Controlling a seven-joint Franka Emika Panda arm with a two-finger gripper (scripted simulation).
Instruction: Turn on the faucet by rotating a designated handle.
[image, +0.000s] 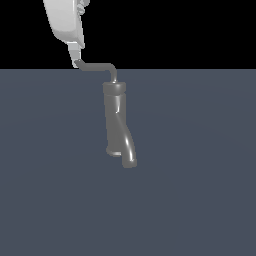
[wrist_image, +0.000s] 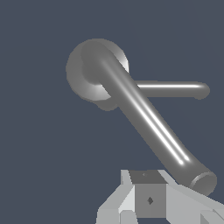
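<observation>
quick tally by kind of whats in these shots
faucet: 1
handle: 1
gripper: 1
grey surface: 1
total: 4

Open floor (image: 200, 200) around faucet (image: 116, 120) (lone obstacle)

Slate-blue floor (image: 200, 200), black backdrop (image: 190, 30)

flat, even simulator light with no cast shadows on the dull blue-grey floor (image: 200, 200); black void across the top of the exterior frame. bright specular streaks run along the handle (wrist_image: 148, 118) and faucet (image: 117, 125). edges crisp, slightly jagged, no blur.
</observation>
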